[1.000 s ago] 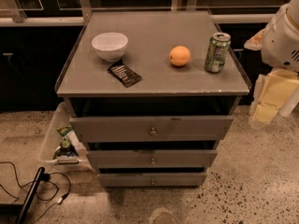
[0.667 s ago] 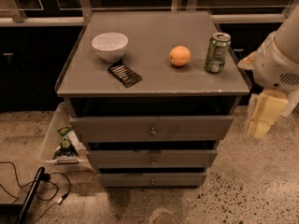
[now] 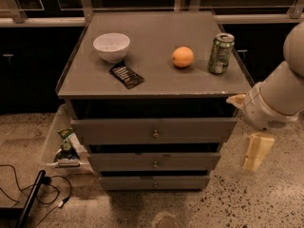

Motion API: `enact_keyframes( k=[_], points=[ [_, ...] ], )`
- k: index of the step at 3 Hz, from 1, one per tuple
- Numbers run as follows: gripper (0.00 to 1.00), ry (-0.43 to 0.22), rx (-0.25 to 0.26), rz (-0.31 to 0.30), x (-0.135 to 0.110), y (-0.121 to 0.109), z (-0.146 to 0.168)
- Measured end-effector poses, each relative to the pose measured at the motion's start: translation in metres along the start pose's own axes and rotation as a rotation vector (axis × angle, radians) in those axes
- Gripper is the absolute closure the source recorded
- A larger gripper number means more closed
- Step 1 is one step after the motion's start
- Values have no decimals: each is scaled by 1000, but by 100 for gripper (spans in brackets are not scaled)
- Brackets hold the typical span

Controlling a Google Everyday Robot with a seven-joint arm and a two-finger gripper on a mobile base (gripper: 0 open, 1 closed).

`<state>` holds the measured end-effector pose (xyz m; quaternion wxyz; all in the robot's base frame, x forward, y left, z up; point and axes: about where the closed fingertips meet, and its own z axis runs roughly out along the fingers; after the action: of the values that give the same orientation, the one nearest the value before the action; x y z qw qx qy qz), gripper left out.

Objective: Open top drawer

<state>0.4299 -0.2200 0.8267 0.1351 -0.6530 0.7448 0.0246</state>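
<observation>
I am holding the gripper [image 3: 256, 152] low, right of the cabinet [image 3: 156, 82], apart from its front, leaving approach room | grip: cannot tell | top drawer [image 3: 114, 129] sitting just under the cabinet's top, knob [image 3: 155, 134] centred, untouched.

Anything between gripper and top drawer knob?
Camera view: no object. The gripper hangs right of the cabinet; between it and the knob of the top drawer lie only that drawer's front panel and speckled floor.

Tabletop [image 3: 159, 82] bears bowl [image 3: 111, 46], packet [image 3: 126, 75], orange [image 3: 182, 57], can [image 3: 221, 53]; gripper [image 3: 255, 152] beside.
</observation>
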Motion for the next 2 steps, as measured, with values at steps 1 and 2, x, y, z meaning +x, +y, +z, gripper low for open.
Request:
enact_keyframes(
  k=[1,2],
  points=[
    [0,-43,19,-94,5,-2,37],
    [0,-43,19,-94,5,-2,37]
  ],
)
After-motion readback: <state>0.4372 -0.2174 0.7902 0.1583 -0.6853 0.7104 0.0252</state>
